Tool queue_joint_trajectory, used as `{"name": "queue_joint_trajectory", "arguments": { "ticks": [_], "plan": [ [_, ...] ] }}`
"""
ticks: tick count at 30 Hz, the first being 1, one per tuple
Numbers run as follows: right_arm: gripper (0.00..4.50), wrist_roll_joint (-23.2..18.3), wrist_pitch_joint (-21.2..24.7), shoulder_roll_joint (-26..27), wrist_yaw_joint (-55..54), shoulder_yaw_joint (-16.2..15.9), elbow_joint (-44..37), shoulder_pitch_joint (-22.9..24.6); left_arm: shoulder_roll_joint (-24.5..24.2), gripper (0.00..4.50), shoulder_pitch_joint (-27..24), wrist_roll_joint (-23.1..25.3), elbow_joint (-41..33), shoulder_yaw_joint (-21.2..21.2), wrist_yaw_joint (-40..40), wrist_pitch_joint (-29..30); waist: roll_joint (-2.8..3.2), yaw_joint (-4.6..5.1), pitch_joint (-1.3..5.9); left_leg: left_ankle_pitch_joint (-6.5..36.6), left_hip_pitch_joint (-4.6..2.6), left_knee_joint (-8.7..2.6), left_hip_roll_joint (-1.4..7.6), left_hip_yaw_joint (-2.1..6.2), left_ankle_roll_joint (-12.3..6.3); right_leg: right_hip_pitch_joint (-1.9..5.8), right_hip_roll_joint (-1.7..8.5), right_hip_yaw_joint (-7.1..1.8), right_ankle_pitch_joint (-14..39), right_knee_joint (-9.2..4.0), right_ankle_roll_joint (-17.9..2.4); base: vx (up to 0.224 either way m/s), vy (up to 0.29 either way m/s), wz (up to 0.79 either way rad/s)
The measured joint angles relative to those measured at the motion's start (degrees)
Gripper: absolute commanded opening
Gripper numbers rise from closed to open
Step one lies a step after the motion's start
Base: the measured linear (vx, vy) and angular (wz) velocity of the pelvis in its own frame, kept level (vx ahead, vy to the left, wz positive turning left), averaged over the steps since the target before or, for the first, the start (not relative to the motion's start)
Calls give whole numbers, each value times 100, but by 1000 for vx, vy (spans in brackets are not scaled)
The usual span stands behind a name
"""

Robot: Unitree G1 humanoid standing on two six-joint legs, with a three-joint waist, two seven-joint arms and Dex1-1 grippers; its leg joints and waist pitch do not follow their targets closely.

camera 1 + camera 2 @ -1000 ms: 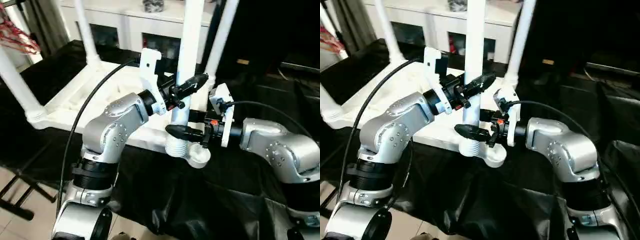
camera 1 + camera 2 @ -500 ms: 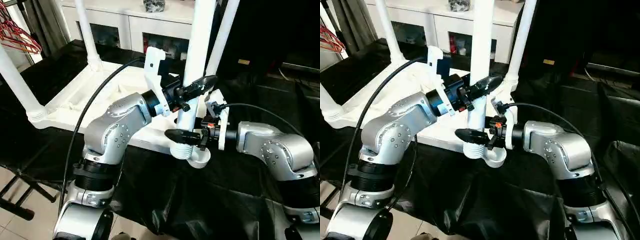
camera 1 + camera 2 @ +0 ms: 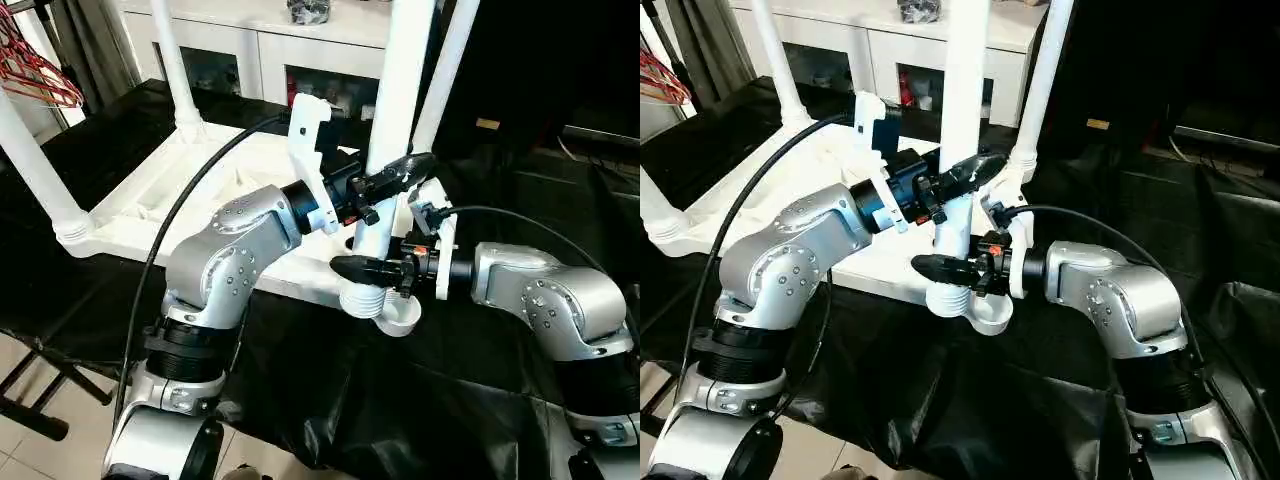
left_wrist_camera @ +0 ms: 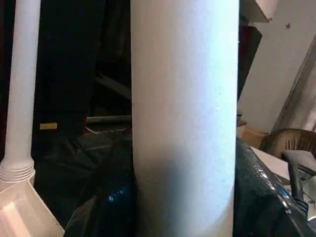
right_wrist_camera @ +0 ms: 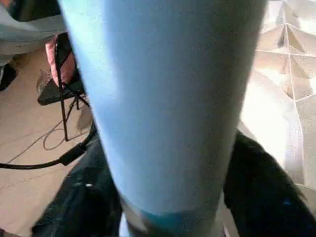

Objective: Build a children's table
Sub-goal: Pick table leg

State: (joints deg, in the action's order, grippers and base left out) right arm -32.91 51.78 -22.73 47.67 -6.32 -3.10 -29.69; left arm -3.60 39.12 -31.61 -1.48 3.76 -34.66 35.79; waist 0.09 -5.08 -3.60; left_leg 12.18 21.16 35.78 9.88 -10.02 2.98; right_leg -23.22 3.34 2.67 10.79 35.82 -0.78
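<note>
1. Black cloth [image 3: 330,390]: covers the work surface under everything.
2. White cabinet with glass doors [image 3: 260,45]: stands behind the work surface.
3. Children's table [image 3: 170,190]: all white, lying upside down on the black cloth, ribbed underside facing up. Three legs stand upright in its corner sockets at the left and far corners.
4. Fourth leg [image 3: 400,90]: white tube, upright at the near corner socket [image 3: 398,318], its ribbed lower end just above the socket rim.
5. Left gripper [image 3: 385,185]: black fingers clamped across the fourth leg, partway up the tube.
6. Right gripper [image 3: 372,268]: fingers set around the same leg, lower, just above the ribbed end; whether they press on it cannot be told.
7. Red hangers [image 3: 35,75]: at the far left edge.
</note>
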Motion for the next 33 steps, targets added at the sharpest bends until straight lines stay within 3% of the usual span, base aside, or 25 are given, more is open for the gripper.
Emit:
{"name": "queue_joint_trajectory", "arguments": {
  "ticks": [5,8,14,20,23,26,28,33],
  "plan": [
    [209,-2,-4,22,1,-37,-5,0,-13,185,0,5,16,3,0,0,0,-2,0,0,0,0,0,0,0,0,0,0,0,0,0,0,0,0],
    [202,0,-11,27,2,-47,-5,0,9,255,1,51,32,-1,65,0,1,-2,1,0,0,0,0,0,1,0,0,0,0,0,0,0,0,0],
    [193,49,-50,96,-152,-39,125,5,223,296,248,72,263,-221,326,-375,7,-3,2,0,0,0,0,0,2,0,0,0,-1,0,-1,0,0,0],
    [193,136,-253,320,-531,152,161,45,463,299,458,-3,364,-675,671,-801,21,4,7,1,1,0,0,1,3,0,0,2,-1,-1,-2,0,0,0],
    [193,174,-493,556,-891,384,167,79,255,299,441,-4,378,-718,553,-888,24,15,8,-1,-2,-3,1,2,6,0,0,2,-1,2,-1,0,0,0],
    [192,353,-876,660,-1370,717,205,112,-608,299,184,326,350,-397,-149,-1011,36,12,12,-4,-9,-9,1,1,11,0,-1,2,0,2,0,0,0,0],
    [191,480,-1042,607,-1585,880,231,202,-1360,299,-208,784,370,204,-932,-1247,39,12,14,-3,-9,-15,-1,1,12,1,-1,1,2,-4,3,0,0,0],
    [191,710,-1136,461,-1746,959,325,514,-1962,299,-638,1576,1205,1294,-2156,-1793,54,-10,5,-4,2,-15,-2,-1,12,2,0,-3,2,-10,4,0,0,0]
  ]
}}
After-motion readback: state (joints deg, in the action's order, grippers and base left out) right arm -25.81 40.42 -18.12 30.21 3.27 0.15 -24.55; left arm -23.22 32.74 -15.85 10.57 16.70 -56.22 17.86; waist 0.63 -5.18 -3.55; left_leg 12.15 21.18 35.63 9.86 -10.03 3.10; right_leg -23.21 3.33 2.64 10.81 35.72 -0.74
